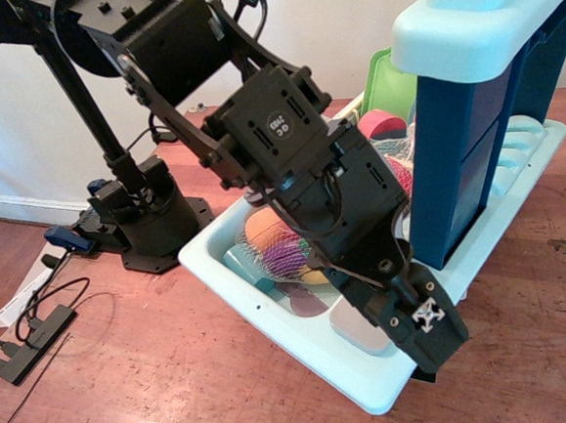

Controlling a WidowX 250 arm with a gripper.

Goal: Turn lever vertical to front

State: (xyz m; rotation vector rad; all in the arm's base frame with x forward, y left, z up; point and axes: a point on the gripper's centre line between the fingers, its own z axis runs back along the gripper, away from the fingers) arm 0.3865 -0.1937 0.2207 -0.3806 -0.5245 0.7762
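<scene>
My black gripper (pixel 427 330) hangs low over the front right rim of the pale aqua toy sink unit (pixel 271 306), pointing down and to the right. Its body hides the fingertips, so I cannot tell whether it is open or shut. The lever and the faucet do not show; the arm and gripper cover the part of the sink unit beneath them.
A mesh bag of toy food (pixel 278 249) lies in the sink basin. A blue cabinet (pixel 460 158) with a pale aqua top (pixel 483 14) stands right of the arm. A green board (pixel 389 84) and a pink toy (pixel 382 123) sit behind. The arm's base (pixel 151 217) and cables (pixel 37 324) are on the left.
</scene>
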